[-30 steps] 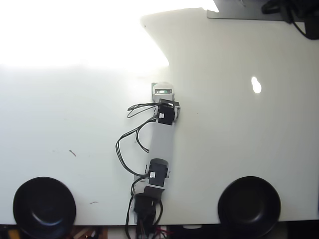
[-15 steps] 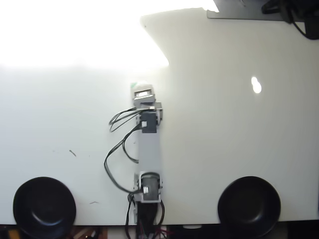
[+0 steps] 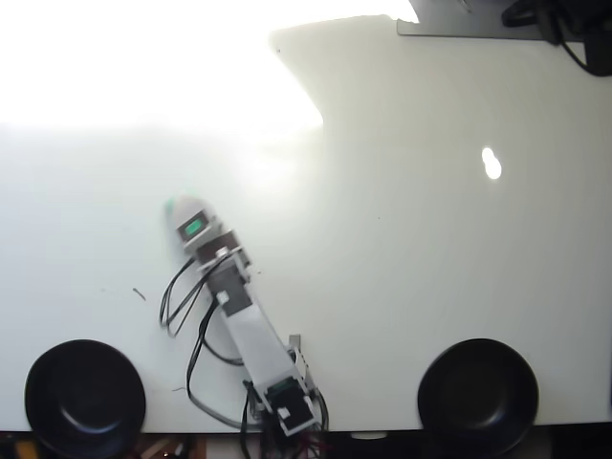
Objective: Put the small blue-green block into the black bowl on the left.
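Across the white worktop (image 3: 430,239), in the overhead view, we saw that the arm had swung well to the left within the last second: a moment earlier it had stretched straight up the middle of the picture, and now it slanted up and left from its base at the lower edge. Its hand (image 3: 175,205) sat at the far end, a bright green thing showing through the gap in it, with the jaws hidden under the housing, so we could not tell whether they were parted or closed. A faint teal edge showed at the tip, which we took to be the small blue-green block (image 3: 169,203), probably carried, though we could not confirm this. The black bowl (image 3: 84,396) lay below and left of the hand, well apart. We judged transport under way, with a further swing needed.
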